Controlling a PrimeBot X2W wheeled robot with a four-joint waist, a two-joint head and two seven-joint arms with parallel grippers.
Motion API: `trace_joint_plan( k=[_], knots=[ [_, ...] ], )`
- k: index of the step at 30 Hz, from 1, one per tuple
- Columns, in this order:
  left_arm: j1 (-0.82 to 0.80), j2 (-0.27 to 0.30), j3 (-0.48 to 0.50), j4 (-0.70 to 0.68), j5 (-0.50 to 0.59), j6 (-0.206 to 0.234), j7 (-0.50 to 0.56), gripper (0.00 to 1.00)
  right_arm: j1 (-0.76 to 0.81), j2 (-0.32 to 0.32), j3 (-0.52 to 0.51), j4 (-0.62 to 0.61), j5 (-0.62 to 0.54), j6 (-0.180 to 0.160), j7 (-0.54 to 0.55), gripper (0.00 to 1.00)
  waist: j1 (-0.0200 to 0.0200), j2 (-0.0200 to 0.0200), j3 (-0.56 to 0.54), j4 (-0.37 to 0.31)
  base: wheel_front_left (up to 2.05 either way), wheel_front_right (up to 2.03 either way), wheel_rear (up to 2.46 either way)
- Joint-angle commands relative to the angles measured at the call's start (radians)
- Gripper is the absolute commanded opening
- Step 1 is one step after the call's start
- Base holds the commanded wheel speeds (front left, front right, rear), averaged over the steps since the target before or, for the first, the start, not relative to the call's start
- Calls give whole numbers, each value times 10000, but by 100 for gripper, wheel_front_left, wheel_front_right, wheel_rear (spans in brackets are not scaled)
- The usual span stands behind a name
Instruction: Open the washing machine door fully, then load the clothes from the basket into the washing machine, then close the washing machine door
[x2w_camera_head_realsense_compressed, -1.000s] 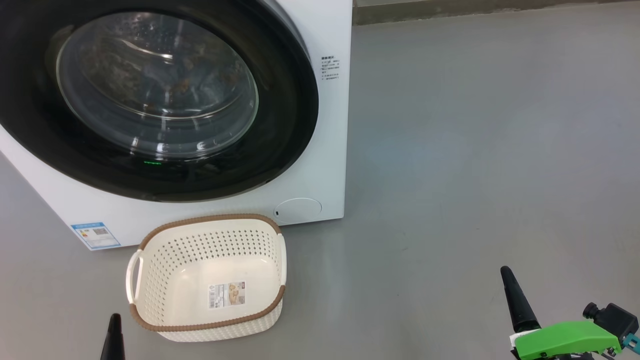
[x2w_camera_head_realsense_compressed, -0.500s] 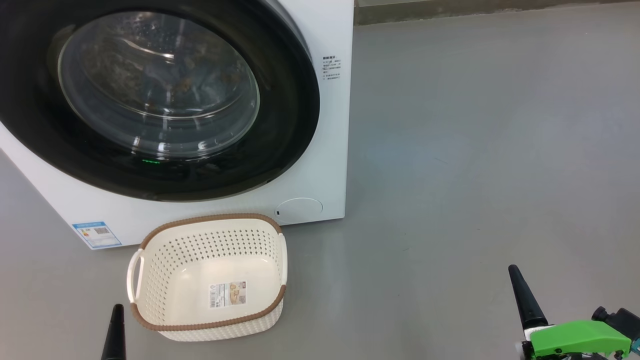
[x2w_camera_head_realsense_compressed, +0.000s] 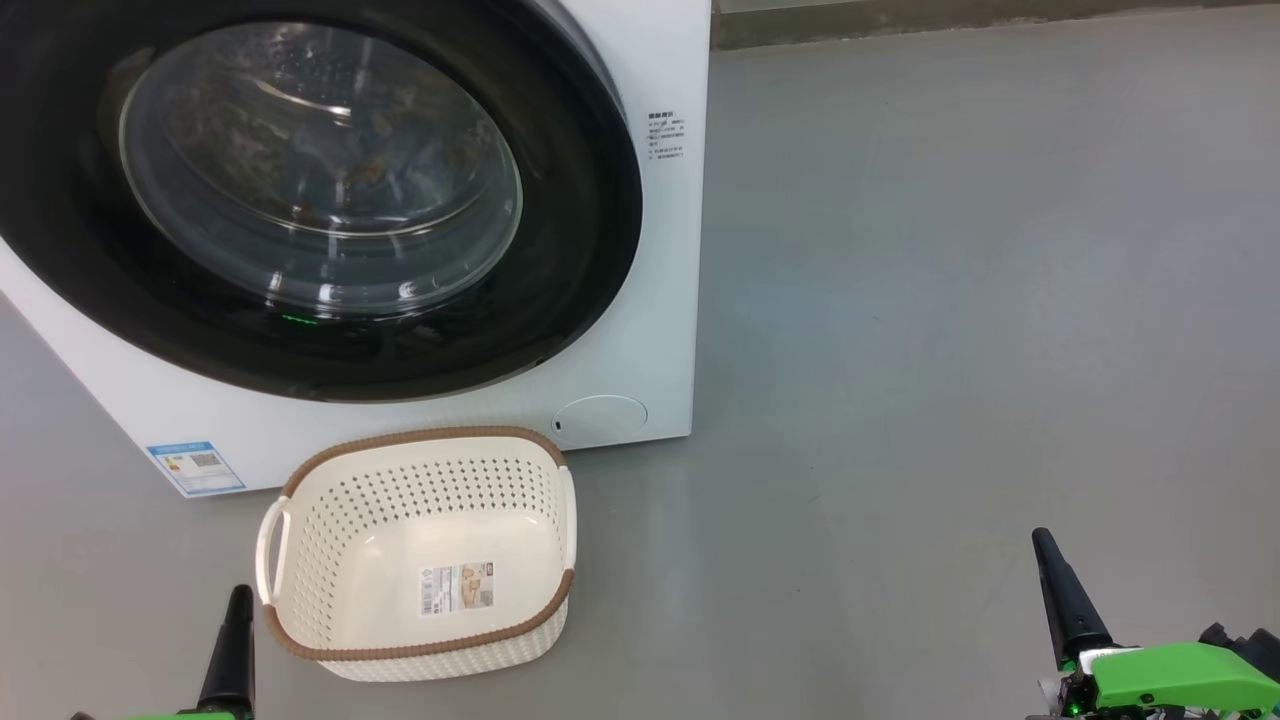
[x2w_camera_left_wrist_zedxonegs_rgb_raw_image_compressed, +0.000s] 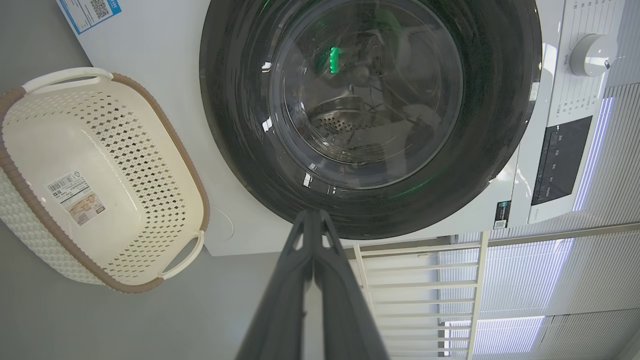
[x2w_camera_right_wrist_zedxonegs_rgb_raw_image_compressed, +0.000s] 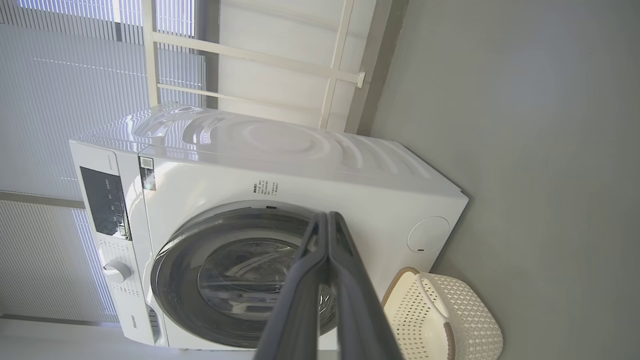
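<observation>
The washing machine door (x2w_camera_head_realsense_compressed: 585, 200) sat shut against the white washing machine (x2w_camera_head_realsense_compressed: 665, 330). Blue and brown-patterned clothes (x2w_camera_head_realsense_compressed: 365, 165) showed dimly behind its glass. The basket (x2w_camera_head_realsense_compressed: 420, 442) stood on the grey floor (x2w_camera_head_realsense_compressed: 950, 300) just in front of the machine, below the door, with the label (x2w_camera_head_realsense_compressed: 456, 588) on its bottom in plain sight.

The left fingers (x2w_camera_head_realsense_compressed: 234, 650) were pressed together on nothing. They rose from the bottom edge of the head view just beside the basket's near left corner, apart from it and well short of the door. In the left wrist view they (x2w_camera_left_wrist_zedxonegs_rgb_raw_image_compressed: 290, 285) lined up with the door's black rim, the basket off to one side.

The right fingers (x2w_camera_head_realsense_compressed: 1068, 600) were likewise clenched and empty, low over bare floor, well apart from the basket and the machine. A green wrist housing (x2w_camera_head_realsense_compressed: 1170, 675) lay behind them. Both arms were held low and drawn back, fingers aimed forward toward the machine. The right wrist view showed them (x2w_camera_right_wrist_zedxonegs_rgb_raw_image_compressed: 300, 300) pointing at the door from off to its side.
</observation>
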Motion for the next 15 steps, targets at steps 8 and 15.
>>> trace_joint_plan(
  k=[8, 15],
  knots=[
    [-628, 222, 239, -71, -1040, -154, 297, 0, -547, -78, 52, -309, 1064, -12, 306, 0, 0, -1, -1, 19, 0, 0, 0],
    [-802, 241, 246, 11, -1818, -206, 499, 0, -574, -68, -69, -319, 1832, -13, 520, 0, 0, -1, -2, 34, 0, 0, 0]
  ],
)
